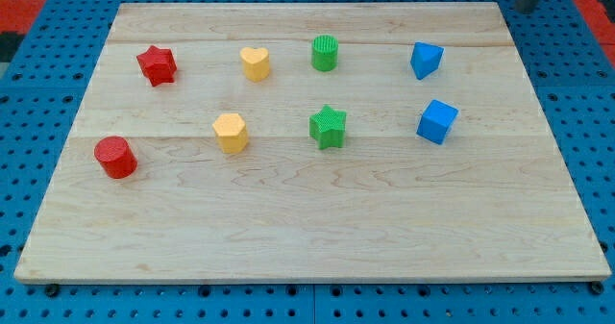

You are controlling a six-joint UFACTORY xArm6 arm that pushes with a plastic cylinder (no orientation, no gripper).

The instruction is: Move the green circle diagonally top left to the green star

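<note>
The approach step is judged to be pending, since my tip is off the wooden board and no hand state can be told, while the green circle (325,53), lying directly above the green star (328,126) on the tabletop (307,237), is awaiting a leftward nudge.

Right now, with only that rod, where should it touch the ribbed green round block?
I can't grip, only push. I'd likely press my tip, now beyond the wooden board's top-right corner, against the green circle's right side: it stands straight above the green star, so it must slide left.
</note>
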